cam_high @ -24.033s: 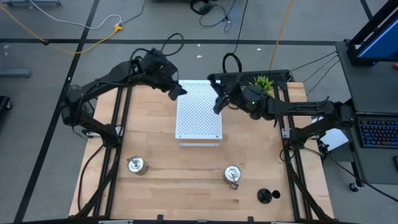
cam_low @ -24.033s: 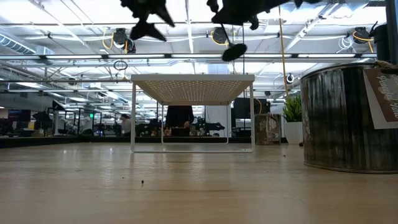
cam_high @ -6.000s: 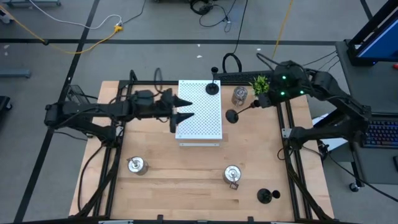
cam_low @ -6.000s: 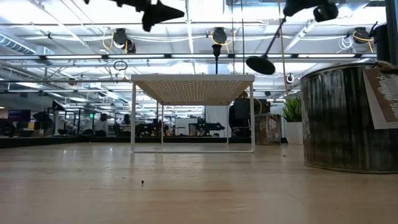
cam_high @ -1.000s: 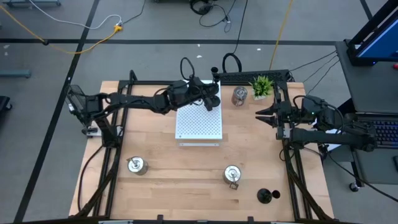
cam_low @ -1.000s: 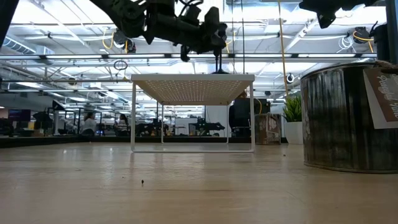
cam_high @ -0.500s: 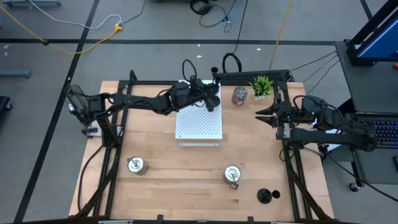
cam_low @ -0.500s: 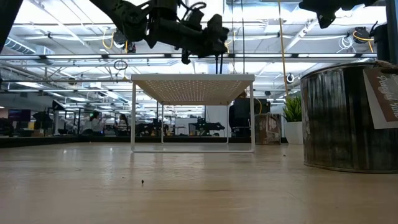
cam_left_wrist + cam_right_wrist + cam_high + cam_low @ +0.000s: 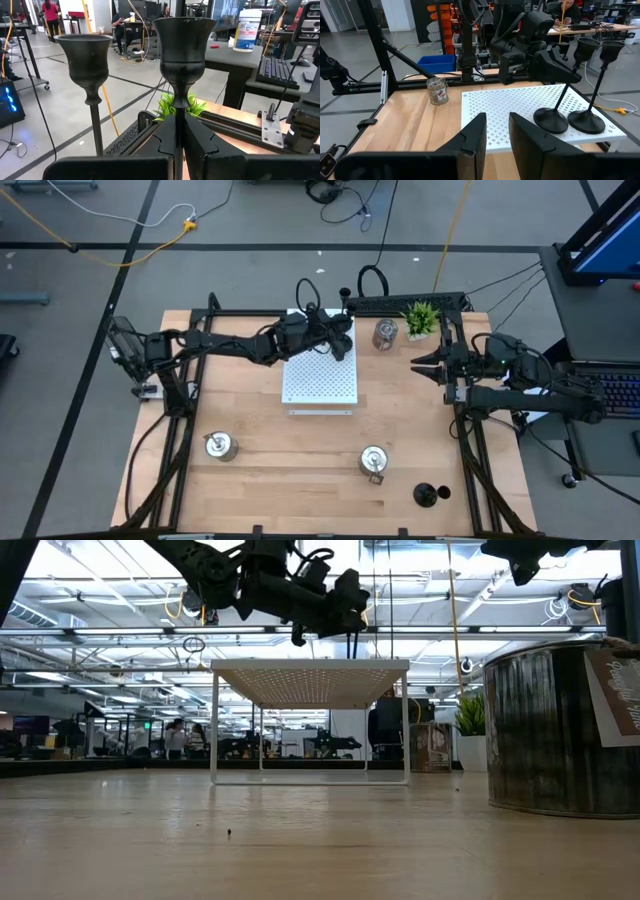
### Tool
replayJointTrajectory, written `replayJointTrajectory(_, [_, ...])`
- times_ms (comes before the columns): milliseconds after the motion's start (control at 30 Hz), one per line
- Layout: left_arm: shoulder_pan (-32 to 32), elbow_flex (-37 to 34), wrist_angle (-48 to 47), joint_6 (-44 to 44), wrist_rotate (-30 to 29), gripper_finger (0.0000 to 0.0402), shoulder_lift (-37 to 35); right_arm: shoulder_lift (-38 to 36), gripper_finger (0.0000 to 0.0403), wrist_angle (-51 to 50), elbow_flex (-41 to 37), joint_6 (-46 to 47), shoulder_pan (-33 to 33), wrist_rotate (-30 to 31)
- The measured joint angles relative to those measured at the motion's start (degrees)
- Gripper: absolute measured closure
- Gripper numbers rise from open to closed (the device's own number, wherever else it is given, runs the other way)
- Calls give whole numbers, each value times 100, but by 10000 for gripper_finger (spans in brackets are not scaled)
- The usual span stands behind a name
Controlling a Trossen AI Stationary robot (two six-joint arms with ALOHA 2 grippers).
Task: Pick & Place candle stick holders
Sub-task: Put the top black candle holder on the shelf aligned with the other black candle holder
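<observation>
Setting a black candle stick holder [image 9: 550, 120] on the white perforated board [image 9: 319, 362], just beside a second black holder [image 9: 588, 121]. Left gripper [image 9: 559, 71] clamped on its thin stem; right gripper [image 9: 418, 364] waiting near the table's right edge, narrowly parted, empty. Next, likely: release, withdraw upward without tipping either.

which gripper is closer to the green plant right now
Right. The right gripper hangs at the table's right edge, just in front of the green plant. The left gripper is farther off, over the white board's back corner, shut on a black candle stick holder.
</observation>
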Motion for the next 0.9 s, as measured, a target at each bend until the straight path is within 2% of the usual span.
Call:
replayJointTrajectory(567, [-17,0,-78,-68,8,388,0,0,330,0,2,0,0,0])
replayJointTrajectory(900, [-17,-2,-120,-139,19,371,0,0,330,0,7,0,0,0])
